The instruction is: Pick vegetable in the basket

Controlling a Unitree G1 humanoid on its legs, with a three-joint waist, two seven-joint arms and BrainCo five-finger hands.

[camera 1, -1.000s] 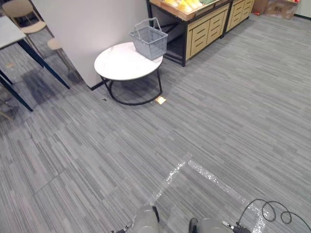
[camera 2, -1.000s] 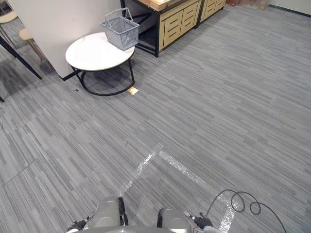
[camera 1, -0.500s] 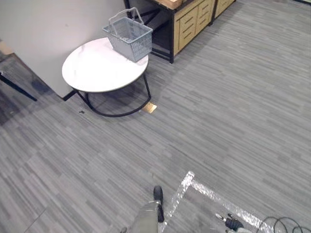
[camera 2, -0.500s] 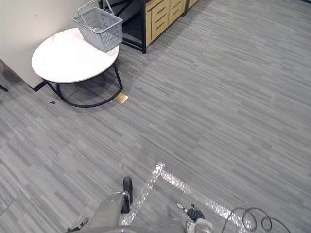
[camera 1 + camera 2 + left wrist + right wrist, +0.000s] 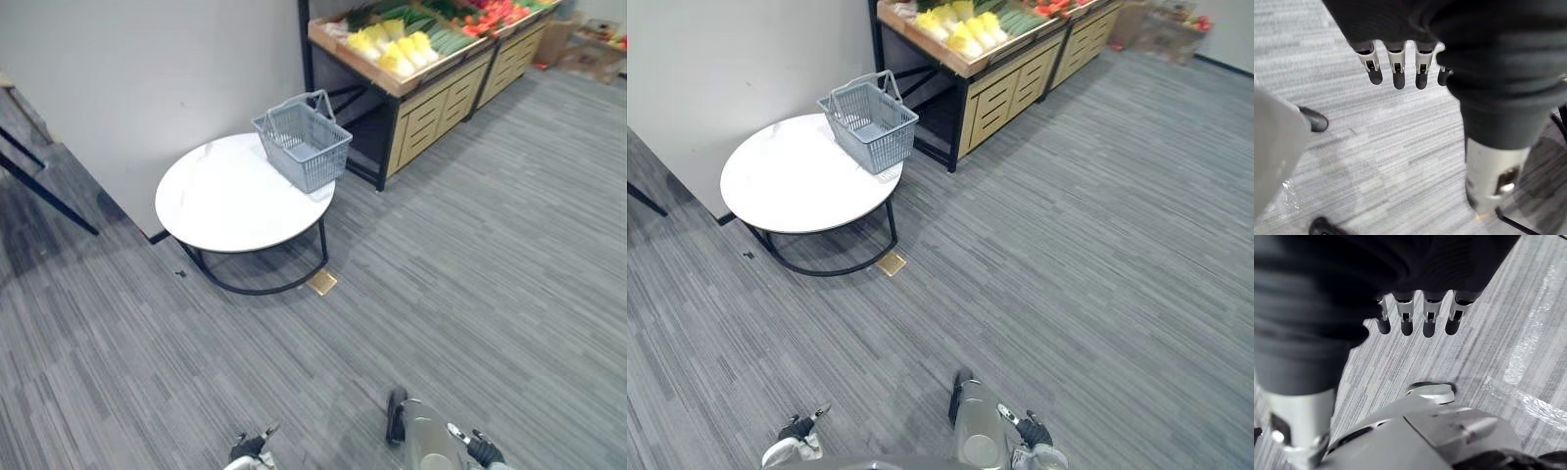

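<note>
A grey wire basket [image 5: 304, 145] with its handle up stands empty at the back right rim of a round white table [image 5: 230, 201]. Behind and to the right of it runs a wooden produce stand [image 5: 423, 76] holding yellow-green cabbages [image 5: 397, 47], green vegetables [image 5: 449, 39] and red ones [image 5: 495, 12]. My left hand [image 5: 1399, 68] hangs over the grey carpet with straight fingers and holds nothing. My right hand [image 5: 1406, 316] hangs the same way, open and empty, far from the basket and the stand.
A pale wall [image 5: 147, 78] rises behind the table. Dark legs of another table [image 5: 49, 191] slant in at the left. A small brown plate [image 5: 321, 283] lies on the carpet by the table's black frame. Cardboard boxes [image 5: 588, 44] sit at the far right.
The camera has moved: the whole view shifted, and the produce stand's vegetables have come into sight. The floor tape has left the view. Table and basket have not moved.
</note>
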